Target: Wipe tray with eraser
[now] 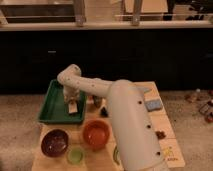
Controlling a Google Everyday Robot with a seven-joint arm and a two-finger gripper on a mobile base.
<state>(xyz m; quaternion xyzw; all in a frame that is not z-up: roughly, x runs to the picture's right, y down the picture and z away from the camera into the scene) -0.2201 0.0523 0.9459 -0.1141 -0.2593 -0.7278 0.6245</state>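
Wooden table set with a tray and dishes.
A dark-green tray lies back left, with a maroon bowl, orange bowl and small green cup in front. A blue-grey pad lies right. The gripper hangs over the tray.

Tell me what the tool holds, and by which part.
The tool sits atop the eraser inside the tray; whether it grips the eraser's upper end cannot be told.

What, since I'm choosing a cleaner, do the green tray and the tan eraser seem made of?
The tray: even dark green with a moulded raised rim, probably plastic, matte-looking. The eraser: small tan block, wood-coloured, possibly wood; not certain. The gripper sits at the eraser, over the tray's right part.
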